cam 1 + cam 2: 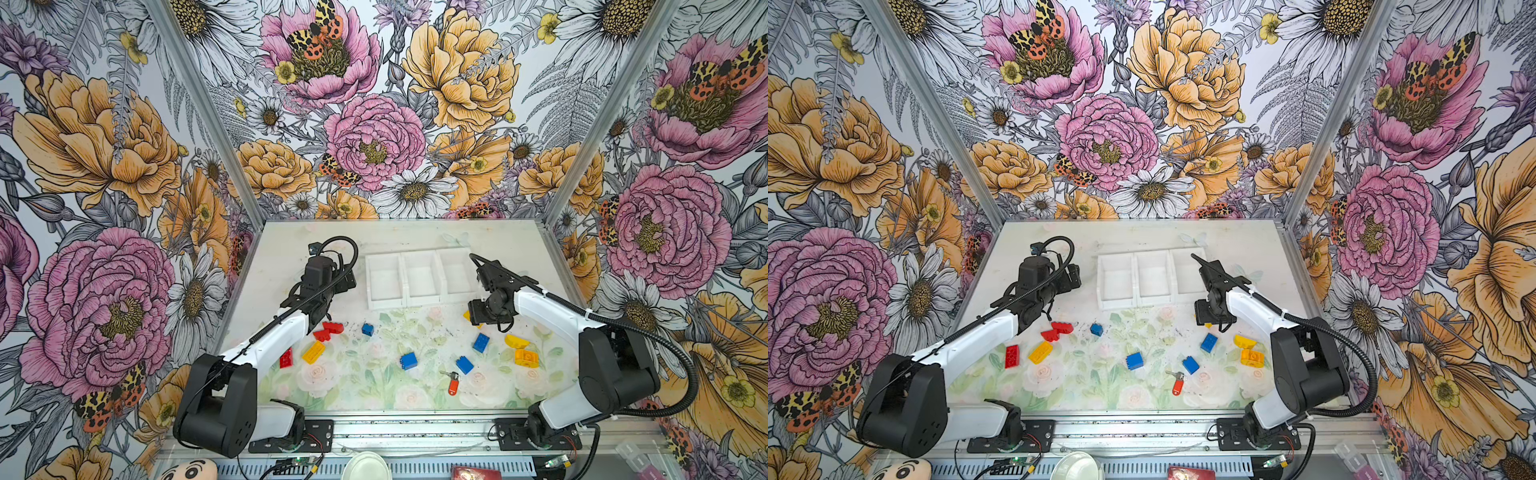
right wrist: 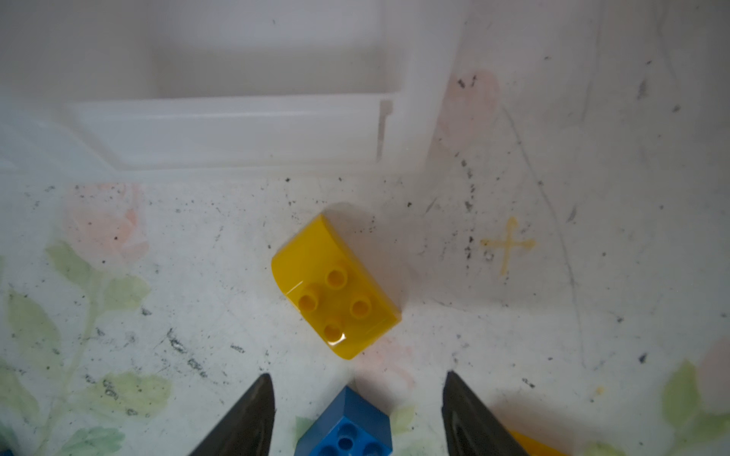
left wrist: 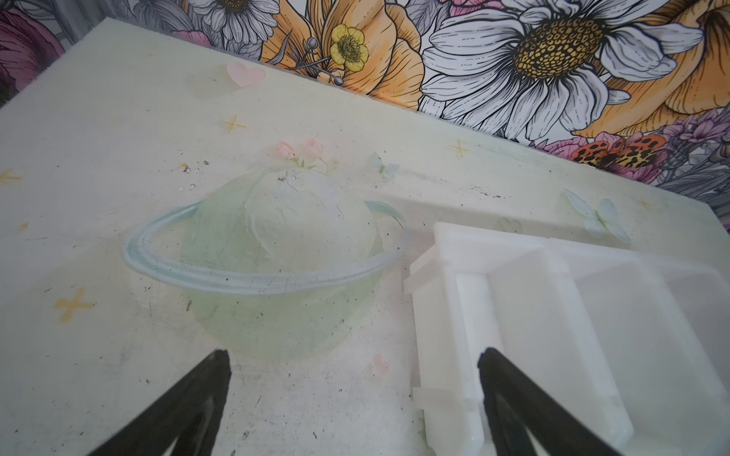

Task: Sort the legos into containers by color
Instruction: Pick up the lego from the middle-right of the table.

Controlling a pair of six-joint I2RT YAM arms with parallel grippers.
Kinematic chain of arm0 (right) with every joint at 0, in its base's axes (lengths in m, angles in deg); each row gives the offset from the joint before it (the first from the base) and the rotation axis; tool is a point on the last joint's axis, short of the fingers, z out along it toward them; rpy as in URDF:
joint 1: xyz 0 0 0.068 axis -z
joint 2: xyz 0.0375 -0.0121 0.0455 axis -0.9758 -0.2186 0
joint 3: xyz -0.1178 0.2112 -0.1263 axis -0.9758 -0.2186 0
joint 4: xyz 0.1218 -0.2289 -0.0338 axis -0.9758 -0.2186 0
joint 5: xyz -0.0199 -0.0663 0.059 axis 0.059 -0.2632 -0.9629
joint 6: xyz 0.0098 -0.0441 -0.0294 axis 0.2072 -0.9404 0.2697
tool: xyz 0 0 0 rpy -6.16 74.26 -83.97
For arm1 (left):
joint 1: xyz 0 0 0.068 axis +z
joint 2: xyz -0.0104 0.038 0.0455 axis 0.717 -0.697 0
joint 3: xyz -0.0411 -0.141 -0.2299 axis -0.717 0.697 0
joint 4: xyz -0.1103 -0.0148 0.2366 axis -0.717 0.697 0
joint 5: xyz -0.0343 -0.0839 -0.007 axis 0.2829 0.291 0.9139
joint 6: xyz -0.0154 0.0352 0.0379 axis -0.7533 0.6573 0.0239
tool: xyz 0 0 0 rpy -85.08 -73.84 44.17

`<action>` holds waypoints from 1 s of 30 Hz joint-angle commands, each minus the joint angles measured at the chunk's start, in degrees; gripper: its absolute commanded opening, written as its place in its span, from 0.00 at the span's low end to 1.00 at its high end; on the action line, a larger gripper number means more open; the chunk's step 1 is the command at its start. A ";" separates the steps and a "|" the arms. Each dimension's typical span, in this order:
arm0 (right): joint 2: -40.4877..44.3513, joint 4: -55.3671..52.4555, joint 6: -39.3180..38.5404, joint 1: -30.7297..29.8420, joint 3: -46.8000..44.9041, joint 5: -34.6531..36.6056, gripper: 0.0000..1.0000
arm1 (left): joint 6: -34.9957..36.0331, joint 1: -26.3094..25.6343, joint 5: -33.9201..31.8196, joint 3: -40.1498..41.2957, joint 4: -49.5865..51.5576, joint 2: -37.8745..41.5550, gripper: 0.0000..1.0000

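Three joined white containers (image 1: pixel 407 297) (image 1: pixel 1136 302) stand at the back middle, and nothing shows inside them. Legos lie loose on the mat: red ones (image 1: pixel 332 327) (image 1: pixel 286 358) and a yellow one (image 1: pixel 313 352) at the left, and blue ones (image 1: pixel 367 329) (image 1: pixel 408 360) (image 1: pixel 464 365) in the middle. More yellow ones (image 1: pixel 516 341) (image 1: pixel 526 358) lie at the right. My right gripper (image 1: pixel 478 318) (image 2: pixel 357 377) is open and points down over a curved yellow lego (image 2: pixel 335 292). A blue lego (image 2: pixel 347 426) lies on the mat below its fingers, untouched. My left gripper (image 1: pixel 348 279) (image 3: pixel 354 354) is open and empty beside the leftmost container's wall (image 3: pixel 446 316).
An orange-red key tag with a metal key (image 1: pixel 453 384) lies near the front, by the blue legos. The floral walls close in the back and both sides. My arms' bases sit on the front rail (image 1: pixel 415 432).
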 commanded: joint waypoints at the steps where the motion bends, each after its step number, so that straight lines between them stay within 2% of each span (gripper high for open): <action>1: -1.58 3.98 -4.50 0.38 1.97 -1.23 0.69 | -0.47 -0.63 -0.64 -1.46 0.05 -0.44 0.99; 12: -7.06 7.06 -7.79 0.39 2.51 -2.58 0.67 | -0.32 -0.63 -0.73 -1.41 0.23 -0.26 0.99; 19: -8.12 7.52 -8.10 0.30 1.89 -1.94 0.48 | -0.52 -0.64 -0.73 -1.27 0.24 -0.44 0.99; 21: -8.00 7.74 -8.20 0.27 1.49 -1.70 0.45 | -0.49 -0.63 -0.73 -1.23 0.24 -0.48 0.99; 30: -9.09 7.62 -8.91 -0.64 1.89 -0.36 0.46 | -0.67 -0.72 -0.72 -1.49 0.21 -0.45 0.99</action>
